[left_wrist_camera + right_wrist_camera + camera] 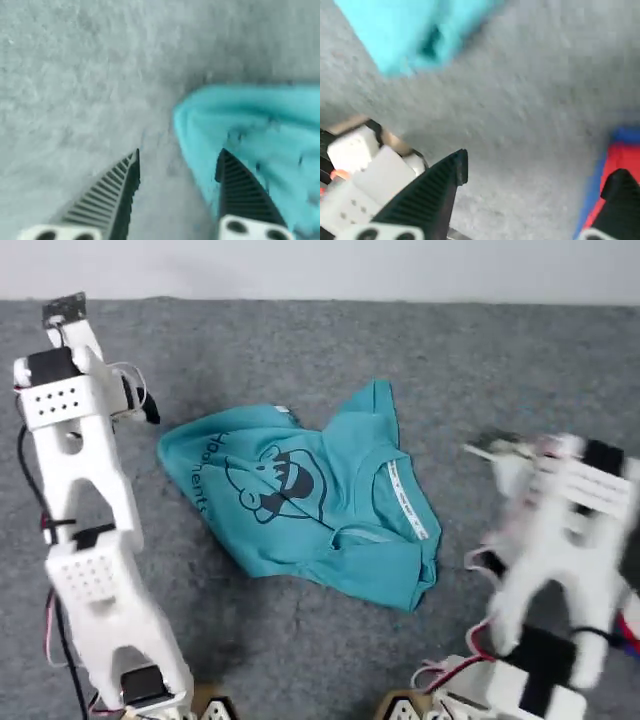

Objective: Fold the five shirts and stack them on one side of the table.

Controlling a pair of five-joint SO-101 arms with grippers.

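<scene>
The crumpled shirt (310, 500) is laid on the table (300, 350), its long axis running from one arm to the other. The left claw (177, 160) is spread, with the shirt's edge just beside one finger, so it is judged the nearer. The right claw (540, 170) is also spread, with the shirt well apart from it.

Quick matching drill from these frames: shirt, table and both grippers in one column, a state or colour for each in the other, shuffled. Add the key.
1. shirt
2. table
3. left gripper
4. right gripper

A. jaws open, near a red and blue thing
B. grey
C. teal, rumpled
D. jaws open, at the shirt's edge

Pairs: 1-C, 2-B, 3-D, 4-A
</scene>
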